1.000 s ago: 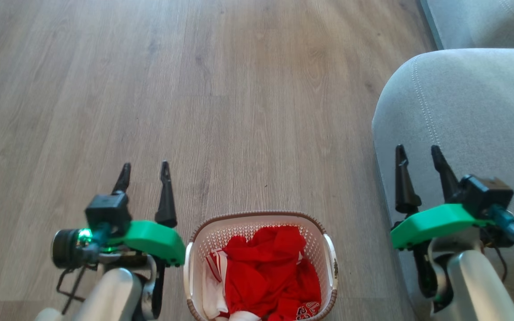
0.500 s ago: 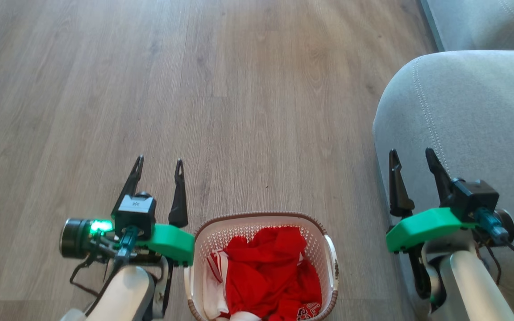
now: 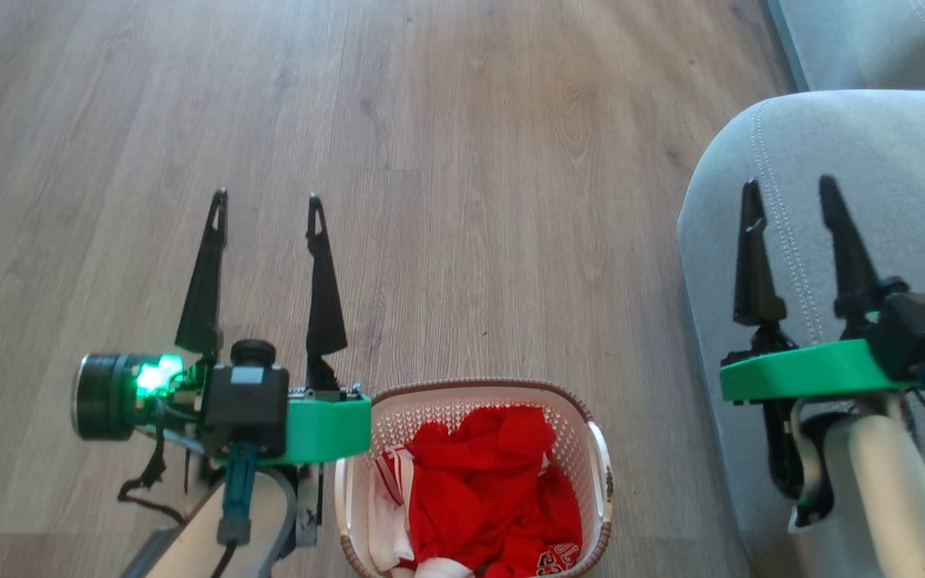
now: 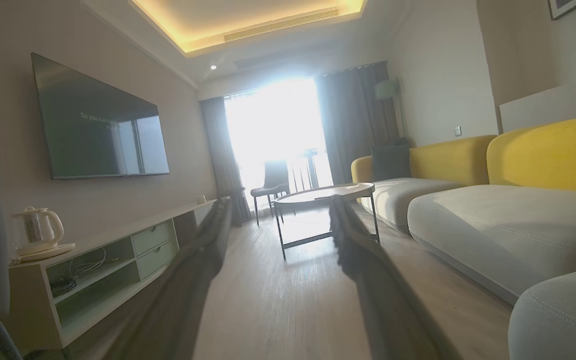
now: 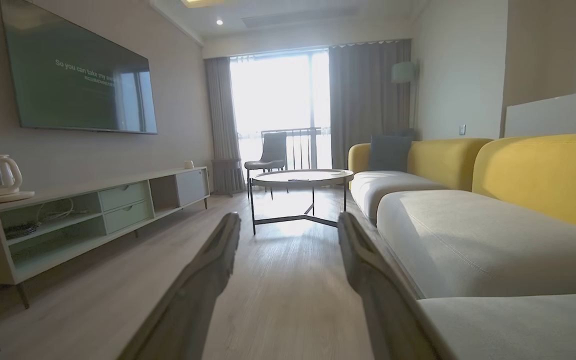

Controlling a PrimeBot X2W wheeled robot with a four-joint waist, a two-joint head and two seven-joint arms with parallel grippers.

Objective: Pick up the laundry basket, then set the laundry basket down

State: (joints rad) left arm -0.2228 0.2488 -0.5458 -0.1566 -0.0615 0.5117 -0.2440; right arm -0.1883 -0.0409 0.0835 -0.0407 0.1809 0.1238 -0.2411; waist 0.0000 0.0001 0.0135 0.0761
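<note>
The laundry basket sits on the floor between my hands, handles facing left and right, my left hand released and just beside it, my right hand also released but farther off.

Laundry basket at 6 o'clock, sitting on wood floor, bottom edge cut by frame. Inside: red clothes heaped, white cloth with red stripes at basket's 9 o'clock side. White handle on its 3 o'clock side. Left gripper at 8 o'clock, 2 fingers spread, pointing to 12, above the floor; its green mount just beside basket's 10 o'clock corner, contact unclear. Right gripper at 3 o'clock, 2 fingers spread, pointing to 12, over grey sofa, well apart from basket. Sofa spans 1 to 4 o'clock. Green light lit on left wrist.
</note>
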